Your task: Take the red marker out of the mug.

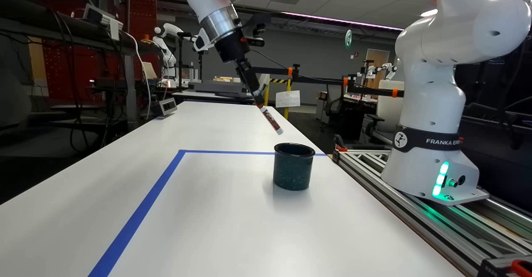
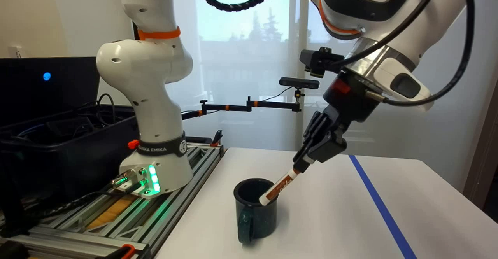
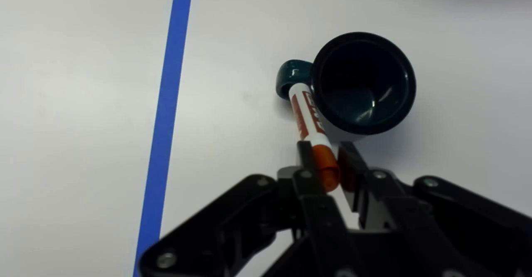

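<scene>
The red marker point(image 1: 272, 121) is reddish-brown and white with an orange-red cap end. It also shows in an exterior view point(image 2: 277, 188) and the wrist view point(image 3: 308, 115). My gripper point(image 3: 326, 147), also in both exterior views point(image 1: 260, 105) point(image 2: 302, 163), is shut on the cap end. The marker hangs tilted, its white end lowest. The dark teal mug point(image 1: 293, 169) stands upright on the white table, and its handle shows in an exterior view point(image 2: 245, 226). The marker's low end is above the rim, outside the mug, over the handle side in the wrist view. The mug's inside point(image 3: 361, 112) looks empty.
Blue tape point(image 1: 141, 210) marks lines on the table point(image 1: 216, 227). The robot base point(image 1: 430, 160) stands on a metal rail frame point(image 2: 163, 208) along the table edge near the mug. A camera point(image 2: 298, 83) on a jointed black arm stands beyond the table.
</scene>
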Robot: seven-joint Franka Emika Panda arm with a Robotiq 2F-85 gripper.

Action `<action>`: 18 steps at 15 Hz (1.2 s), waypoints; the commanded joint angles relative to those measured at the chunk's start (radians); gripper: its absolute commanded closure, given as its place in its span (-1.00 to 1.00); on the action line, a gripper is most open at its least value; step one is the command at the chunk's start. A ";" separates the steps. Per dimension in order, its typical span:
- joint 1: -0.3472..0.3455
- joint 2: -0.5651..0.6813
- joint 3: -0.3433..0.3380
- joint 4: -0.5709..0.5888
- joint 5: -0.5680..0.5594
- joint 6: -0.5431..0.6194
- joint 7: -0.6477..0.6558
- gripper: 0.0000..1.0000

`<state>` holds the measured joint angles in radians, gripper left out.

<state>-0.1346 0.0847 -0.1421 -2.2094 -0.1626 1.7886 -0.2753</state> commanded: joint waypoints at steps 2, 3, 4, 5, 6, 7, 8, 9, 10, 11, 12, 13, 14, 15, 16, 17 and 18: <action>-0.028 0.121 -0.016 0.063 -0.041 0.060 0.022 0.90; -0.034 0.151 -0.019 0.070 -0.044 0.081 0.025 0.90; -0.040 0.178 -0.023 0.075 -0.044 0.105 0.029 0.90; -0.046 0.208 -0.026 0.083 -0.043 0.122 0.031 0.90; -0.052 0.235 -0.029 0.088 -0.044 0.142 0.033 0.90; -0.059 0.260 -0.030 0.095 -0.039 0.157 0.032 0.90; -0.066 0.285 -0.030 0.102 -0.035 0.168 0.026 0.90; -0.071 0.305 -0.031 0.107 -0.035 0.181 0.024 0.90; -0.076 0.323 -0.031 0.111 -0.036 0.194 0.024 0.90; -0.079 0.338 -0.031 0.116 -0.035 0.204 0.025 0.90; -0.084 0.352 -0.030 0.122 -0.033 0.213 0.022 0.90; -0.087 0.362 -0.029 0.125 -0.032 0.225 0.019 0.90; -0.089 0.370 -0.028 0.127 -0.032 0.239 0.019 0.90; -0.091 0.378 -0.028 0.129 -0.031 0.252 0.018 0.90; -0.095 0.382 -0.025 0.129 -0.027 0.267 0.009 0.90; -0.097 0.385 -0.025 0.122 -0.028 0.301 0.007 0.90; -0.101 0.385 -0.022 0.114 -0.020 0.330 0.001 0.90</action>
<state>-0.2165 0.4564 -0.1742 -2.0935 -0.1843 2.0512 -0.2576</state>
